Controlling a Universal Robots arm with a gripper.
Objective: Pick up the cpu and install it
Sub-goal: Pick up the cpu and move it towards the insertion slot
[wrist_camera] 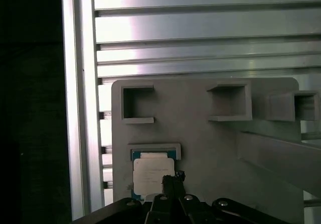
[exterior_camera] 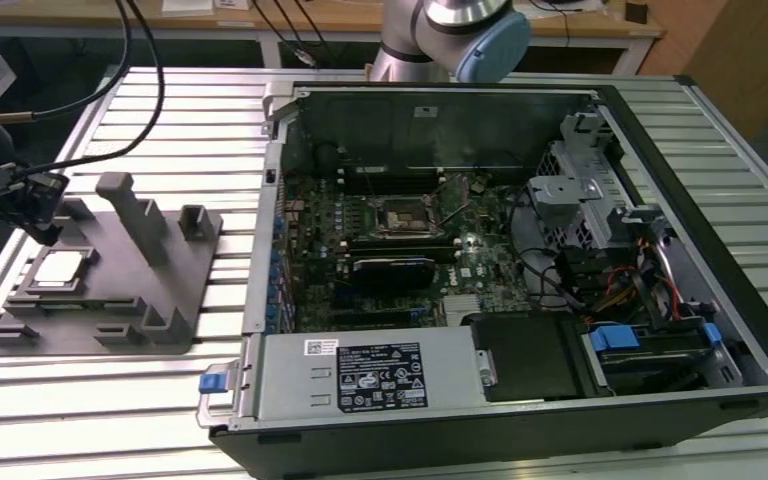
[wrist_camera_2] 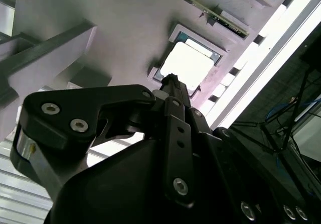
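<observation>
The cpu (exterior_camera: 61, 268), a flat square chip with a silver top, lies in a recess of the grey plastic fixture (exterior_camera: 117, 300) at the exterior view's left. My gripper (exterior_camera: 45, 236) hangs just above the chip's far edge, apart from it. In both wrist views the black fingertips (wrist_camera: 171, 178) are pressed together with nothing between them, their tips over the cpu (wrist_camera: 150, 176). The second wrist view has the gripper (wrist_camera_2: 170, 78) pointing at the cpu (wrist_camera_2: 189, 63) in its pocket. The metal-framed motherboard socket (exterior_camera: 402, 215) sits inside the open computer case (exterior_camera: 704, 180).
The fixture (wrist_camera: 200, 133) carries upright posts (exterior_camera: 128, 215) and several square pockets near the gripper. It rests on a ribbed metal table (exterior_camera: 104, 400). Cables (exterior_camera: 131, 90) trail across the table's back left. The arm's base (exterior_camera: 451, 40) stands behind the case.
</observation>
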